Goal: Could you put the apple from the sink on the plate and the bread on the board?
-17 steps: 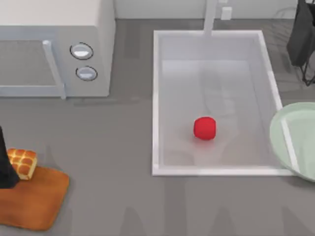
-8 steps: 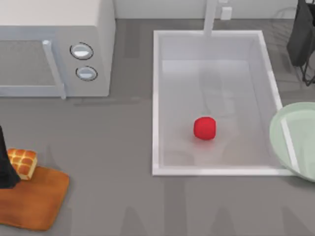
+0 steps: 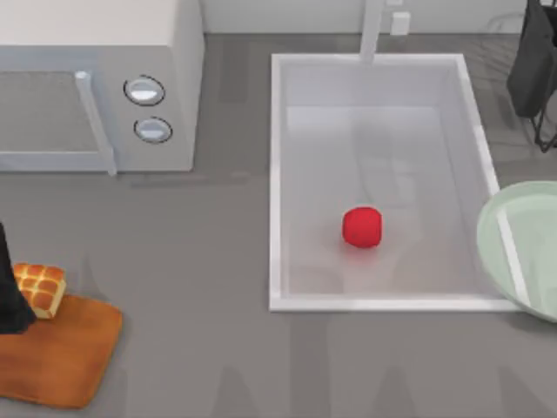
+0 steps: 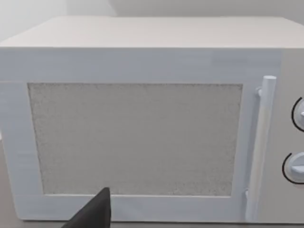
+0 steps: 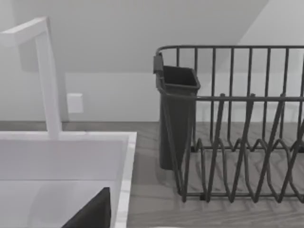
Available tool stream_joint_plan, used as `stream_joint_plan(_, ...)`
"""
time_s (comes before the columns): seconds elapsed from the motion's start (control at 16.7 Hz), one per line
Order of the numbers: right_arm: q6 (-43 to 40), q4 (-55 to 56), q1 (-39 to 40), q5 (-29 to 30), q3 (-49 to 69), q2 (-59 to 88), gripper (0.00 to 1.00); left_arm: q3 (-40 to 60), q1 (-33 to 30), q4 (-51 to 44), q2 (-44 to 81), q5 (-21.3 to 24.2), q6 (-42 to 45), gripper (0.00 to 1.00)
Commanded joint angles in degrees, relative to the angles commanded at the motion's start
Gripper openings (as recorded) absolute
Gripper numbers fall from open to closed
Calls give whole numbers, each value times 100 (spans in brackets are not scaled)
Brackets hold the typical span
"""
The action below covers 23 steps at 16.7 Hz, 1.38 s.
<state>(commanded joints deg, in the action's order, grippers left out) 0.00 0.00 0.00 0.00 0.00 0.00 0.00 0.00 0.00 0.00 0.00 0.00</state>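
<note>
Now: bread (image 3: pixel 39 289) on board (image 3: pixel 57 351) (corner) | left tool (image 3: pixel 10 296) beside it, grip unclear | apple (image 3: pixel 361 226) in sink (image 3: pixel 277 183)

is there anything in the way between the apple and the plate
Only the sink's raised rim. The apple lies on the floor of the sink, and the plate sits at the sink's right side, overlapping its right rim. Nothing else lies between them, so the apple must be lifted over that rim.
</note>
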Motion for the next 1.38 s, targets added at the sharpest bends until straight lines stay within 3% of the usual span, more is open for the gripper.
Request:
stream_joint_plan(0.42, 4, -27, 8, 2, 56, 55, 100, 0, 0, 0, 0, 0, 0, 100)
stream_joint_plan(0.66, 87, -432, 134, 27, 827, 867, 100, 0, 0, 0, 0, 0, 0, 100)
stream_joint_plan(0.96, 390, -1552, 507, 71, 2814, 3134, 100, 0, 0, 0, 0, 0, 0, 100)
stream_joint_plan(1.38, 1159, -3739, 1294, 103, 6648, 7397, 100, 0, 0, 0, 0, 0, 0, 100)
